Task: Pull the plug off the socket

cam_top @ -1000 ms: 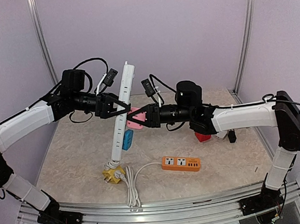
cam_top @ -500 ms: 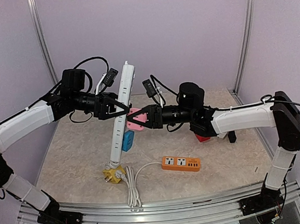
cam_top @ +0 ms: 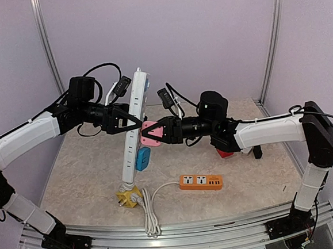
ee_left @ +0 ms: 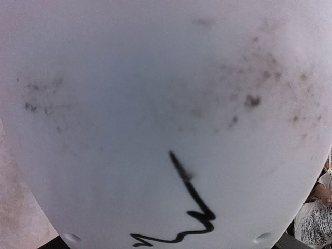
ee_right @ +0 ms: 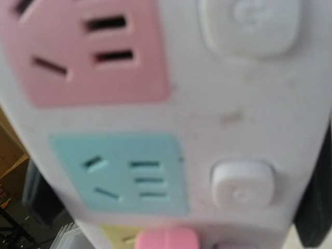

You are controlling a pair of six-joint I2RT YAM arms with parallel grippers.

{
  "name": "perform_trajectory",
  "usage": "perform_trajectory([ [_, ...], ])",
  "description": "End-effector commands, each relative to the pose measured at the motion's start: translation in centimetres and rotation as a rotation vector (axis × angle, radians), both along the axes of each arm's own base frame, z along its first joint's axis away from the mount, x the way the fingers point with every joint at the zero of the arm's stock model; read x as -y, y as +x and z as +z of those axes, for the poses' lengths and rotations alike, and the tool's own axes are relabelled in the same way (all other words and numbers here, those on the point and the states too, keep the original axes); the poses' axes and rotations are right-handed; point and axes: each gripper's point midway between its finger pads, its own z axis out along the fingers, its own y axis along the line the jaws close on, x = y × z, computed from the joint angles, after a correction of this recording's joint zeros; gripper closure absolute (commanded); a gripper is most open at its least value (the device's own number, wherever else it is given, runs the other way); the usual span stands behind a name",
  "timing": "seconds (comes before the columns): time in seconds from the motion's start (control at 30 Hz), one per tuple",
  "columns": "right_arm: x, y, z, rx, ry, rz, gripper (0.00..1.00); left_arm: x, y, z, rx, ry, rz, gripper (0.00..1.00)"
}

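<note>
Now my left claw (cam_top: 129,119) grips the power strip (cam_top: 140,89), my right claw (cam_top: 156,131) the pink plug (cam_top: 148,138); next: pull straight

The left hand (cam_top: 128,120) is gripping the tilted white power strip (cam_top: 138,95) above the tabletop (cam_top: 89,165), while the right hand (cam_top: 160,131) is clamping the pink plug (cam_top: 149,134) touching its face, just above a blue plug (cam_top: 141,159)

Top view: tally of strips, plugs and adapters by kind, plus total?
Power strips: 2 (white power strip, orange power strip)
Plugs at the white strip: 2 (pink plug, blue plug)
Adapters: 1 (yellow adapter)
Kind unclear, half hidden: 1 (red item)
Total: 6
</note>
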Motion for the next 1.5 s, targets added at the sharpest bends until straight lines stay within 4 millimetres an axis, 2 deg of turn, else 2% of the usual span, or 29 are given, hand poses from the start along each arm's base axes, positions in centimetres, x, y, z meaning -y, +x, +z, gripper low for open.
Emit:
perform_trajectory([
  [0.0, 0.5, -2.5, 2.2, 0.072, 0.074, 0.116, 1.00, -0.5, 0.9, 2.2, 0.079, -0.039, 0.036, 0.98],
  [0.13, 0.3, -1.8, 1.9, 0.071, 0.054, 0.074, 1.00, -0.6, 1.2, 2.4, 0.085, -0.039, 0.052, 0.97],
  [0.37, -0.1, 0.3, 0.1, 0.116, -0.053, -0.077, 1.00, -0.5, 1.4, 2.3, 0.064, -0.040, 0.056, 0.98],
  [0.83, -0.4, 0.8, -0.6, 0.157, -0.123, -0.154, 1.00, -0.5, 1.6, 2.0, 0.047, -0.035, 0.054, 0.99],
  [1.2, -0.1, -2.5, 2.1, 0.158, 0.004, 0.031, 1.00, -0.6, 1.2, 2.2, 0.050, -0.045, 0.030, 0.99],
  [1.47, 0.0, -3.4, 2.3, 0.156, 0.030, 0.088, 1.00, -0.7, 1.1, 2.5, 0.061, -0.051, 0.030, 0.99],
])
